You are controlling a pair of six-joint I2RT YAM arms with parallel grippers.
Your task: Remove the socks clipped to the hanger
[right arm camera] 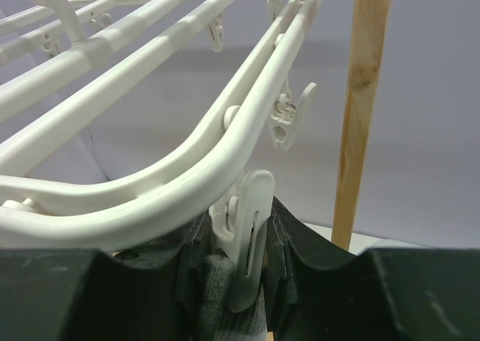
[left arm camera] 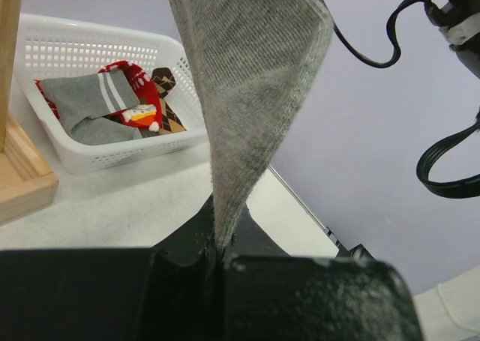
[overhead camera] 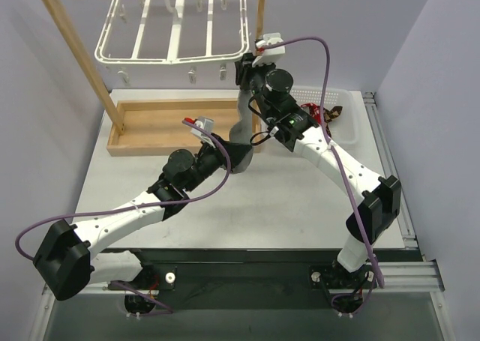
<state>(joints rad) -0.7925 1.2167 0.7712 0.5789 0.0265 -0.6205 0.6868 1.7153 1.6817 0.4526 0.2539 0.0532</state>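
Observation:
The white hanger (overhead camera: pixel 176 37) hangs from the wooden rack's top bar. One grey sock (overhead camera: pixel 241 127) dangles from a clip at its near right corner. My left gripper (overhead camera: pixel 231 157) is shut on the sock's lower end; in the left wrist view the grey sock (left arm camera: pixel 247 94) rises taut from the closed left gripper (left arm camera: pixel 217 243). My right gripper (overhead camera: pixel 247 67) is up at that corner. In the right wrist view the right gripper (right arm camera: pixel 238 258) squeezes the white clip (right arm camera: pixel 251 236) from both sides, with the grey sock (right arm camera: pixel 217 296) under it and the hanger (right arm camera: pixel 150 191) rail just above.
A white basket (left arm camera: pixel 112 157) at the back right holds a grey sock, a red one and an argyle one (left arm camera: pixel 97 105). The wooden rack's post (right arm camera: pixel 360 109) stands close to the right of the clip. Its wooden tray base (overhead camera: pixel 150 142) lies at the back left.

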